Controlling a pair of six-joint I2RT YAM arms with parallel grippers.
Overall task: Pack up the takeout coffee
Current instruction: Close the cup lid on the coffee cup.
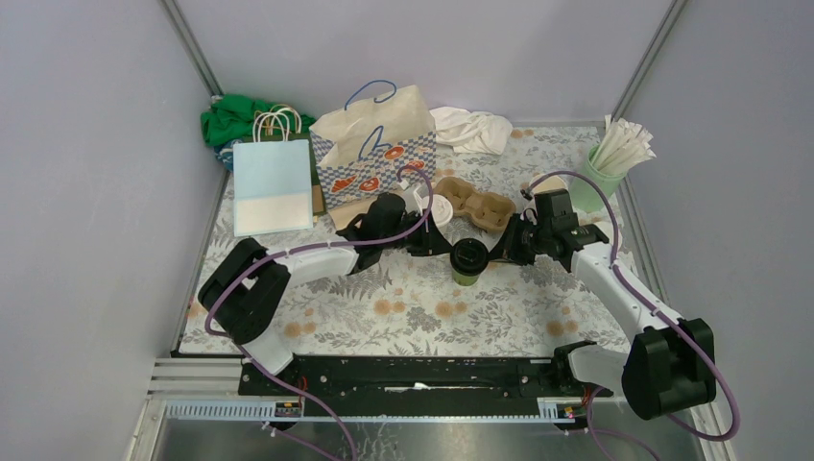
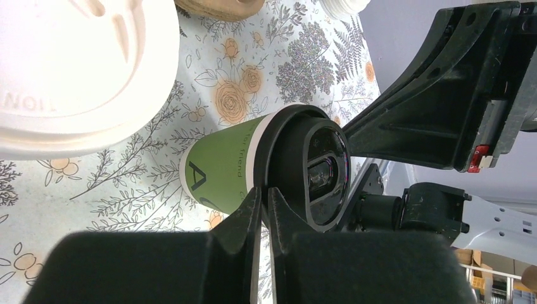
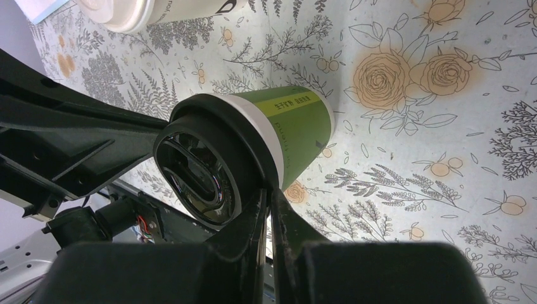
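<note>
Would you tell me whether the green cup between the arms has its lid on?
On: a black lid covers the top of the green cup.

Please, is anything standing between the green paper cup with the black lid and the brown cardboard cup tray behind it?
Nothing visible does. The green paper cup with black lid stands just before the brown cardboard cup tray, only flowered tablecloth between. The left claw and right claw flank its lid, beside that path.
</note>
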